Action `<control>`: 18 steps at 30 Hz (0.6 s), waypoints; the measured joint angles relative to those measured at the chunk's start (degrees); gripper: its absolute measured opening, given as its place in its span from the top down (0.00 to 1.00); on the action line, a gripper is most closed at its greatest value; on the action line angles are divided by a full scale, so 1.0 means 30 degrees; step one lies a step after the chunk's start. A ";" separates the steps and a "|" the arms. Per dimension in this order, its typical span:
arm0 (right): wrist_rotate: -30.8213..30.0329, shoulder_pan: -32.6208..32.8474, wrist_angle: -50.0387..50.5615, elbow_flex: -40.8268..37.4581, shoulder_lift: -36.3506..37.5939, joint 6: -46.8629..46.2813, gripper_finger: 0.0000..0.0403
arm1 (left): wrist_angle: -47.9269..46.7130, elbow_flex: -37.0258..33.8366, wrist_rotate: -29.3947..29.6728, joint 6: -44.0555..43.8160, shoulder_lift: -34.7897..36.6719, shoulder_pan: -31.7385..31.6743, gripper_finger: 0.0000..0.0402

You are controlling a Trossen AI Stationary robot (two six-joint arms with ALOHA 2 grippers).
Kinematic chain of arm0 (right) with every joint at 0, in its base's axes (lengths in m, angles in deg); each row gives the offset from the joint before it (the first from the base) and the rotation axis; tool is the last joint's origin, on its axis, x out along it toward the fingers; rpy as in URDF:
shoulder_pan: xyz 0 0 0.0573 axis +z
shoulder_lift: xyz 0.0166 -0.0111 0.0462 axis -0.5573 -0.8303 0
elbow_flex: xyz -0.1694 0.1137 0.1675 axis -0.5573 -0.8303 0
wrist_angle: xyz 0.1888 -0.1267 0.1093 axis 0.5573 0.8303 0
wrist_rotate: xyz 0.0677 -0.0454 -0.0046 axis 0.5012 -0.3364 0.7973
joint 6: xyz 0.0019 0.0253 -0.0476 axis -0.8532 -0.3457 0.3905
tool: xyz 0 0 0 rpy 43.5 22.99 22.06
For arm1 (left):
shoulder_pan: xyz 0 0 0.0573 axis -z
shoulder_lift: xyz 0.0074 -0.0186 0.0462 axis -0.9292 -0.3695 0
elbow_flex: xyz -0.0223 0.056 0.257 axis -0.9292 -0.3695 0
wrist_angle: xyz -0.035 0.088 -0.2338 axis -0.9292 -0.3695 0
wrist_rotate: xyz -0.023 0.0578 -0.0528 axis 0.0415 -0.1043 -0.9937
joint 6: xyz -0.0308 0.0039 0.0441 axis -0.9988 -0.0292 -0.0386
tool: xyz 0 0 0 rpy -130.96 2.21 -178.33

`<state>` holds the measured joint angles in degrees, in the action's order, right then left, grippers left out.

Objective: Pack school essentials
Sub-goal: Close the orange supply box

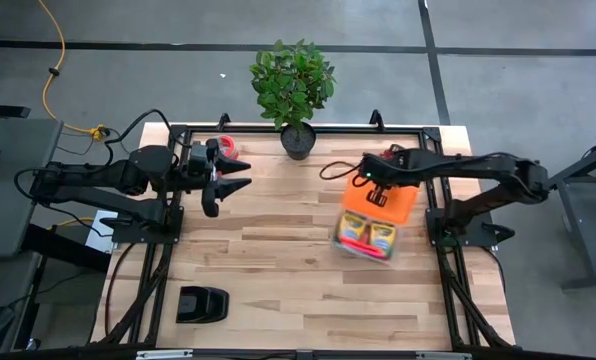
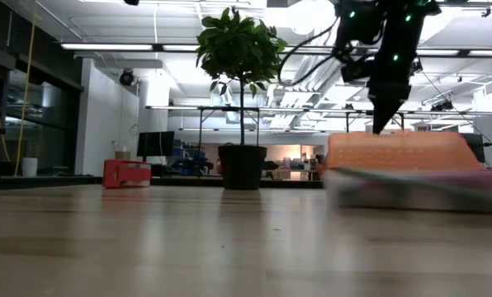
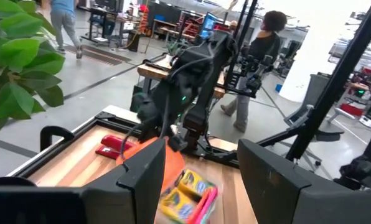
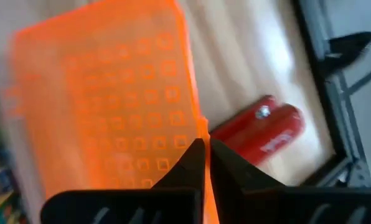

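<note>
A clear pencil box (image 1: 366, 238) lies on the table's right half. Two yellow-and-green crayon boxes (image 1: 368, 235) and a pink marker (image 3: 205, 202) show inside it. Its orange lid (image 1: 383, 205) stands raised on the far side, seen also in the low view as the lid (image 2: 395, 150) above the box (image 2: 419, 188). My right gripper (image 1: 377, 192) is shut on that lid. My left gripper (image 1: 228, 180) hovers open over the table's far left, apart from the box. Pen and eraser do not show. My right gripper (image 4: 206, 163) pinches the orange lid's free edge (image 4: 198, 127) between its two fingers. The fingers come from above, pointing down at it (image 2: 376, 115). The lid is held up and tilted, while the box below it rests on the table.
A potted plant (image 1: 296, 95) stands at the far edge's middle. A red tape roll (image 1: 228, 148) lies by the left gripper, and a red cylinder (image 4: 263, 130) lies beyond the lid near the far right corner. A black object (image 1: 201, 303) sits near left. People walk in the room behind.
</note>
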<state>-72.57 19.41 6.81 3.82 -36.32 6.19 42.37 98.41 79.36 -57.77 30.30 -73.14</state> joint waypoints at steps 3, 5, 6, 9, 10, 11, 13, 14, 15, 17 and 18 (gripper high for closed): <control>-0.0533 0.0338 0.0197 0.0002 0.0918 -0.0676 1.00 | 0.0006 0.0000 0.0088 0.0004 0.0000 -0.0006 0.53; -0.0565 0.0728 0.0201 0.0020 0.1201 -0.0723 1.00 | 0.0006 0.0000 0.0088 0.0007 0.0000 -0.0006 0.53; -0.0556 0.0965 0.0249 0.0031 0.1195 -0.0735 1.00 | 0.0006 0.0000 0.0088 0.0007 0.0000 -0.0006 0.53; -0.0723 0.1719 0.0754 0.0031 0.0898 -0.0774 1.00 | 0.0006 0.0000 0.0095 0.0004 0.0000 -0.0003 0.53; -0.0912 0.2009 0.0772 0.0031 0.0760 -0.0773 1.00 | 0.0006 0.0000 0.0099 0.0007 0.0000 0.0001 0.53; -0.1155 0.2286 0.0776 0.0031 0.0655 -0.0766 1.00 | 0.0006 0.0000 0.0139 0.0007 0.0000 -0.0001 0.53; -0.1774 0.2823 0.0853 0.0031 0.0546 -0.0712 1.00 | 0.0006 0.0000 0.0303 0.0007 0.0000 0.0001 0.53; -0.2165 0.3042 0.0871 0.0042 0.0508 -0.0702 1.00 | 0.0006 0.0000 0.0384 0.0006 0.0000 0.0001 0.53; -0.2489 0.3224 0.1103 0.0166 0.0481 -0.0736 1.00 | 0.0006 0.0000 0.0464 0.0006 0.0000 0.0001 0.53; -0.3219 0.3502 0.1671 0.0728 0.0477 -0.1052 1.00 | 0.0006 0.0000 0.0510 0.0007 0.0000 0.0001 0.53; -0.3650 0.3584 0.1949 0.1121 0.0477 -0.1076 1.00 | 0.0006 0.0000 0.0520 0.0007 0.0000 -0.0006 0.53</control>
<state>-83.52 30.16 12.66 7.19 -34.88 2.96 42.39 98.41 80.92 -57.75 30.30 -73.15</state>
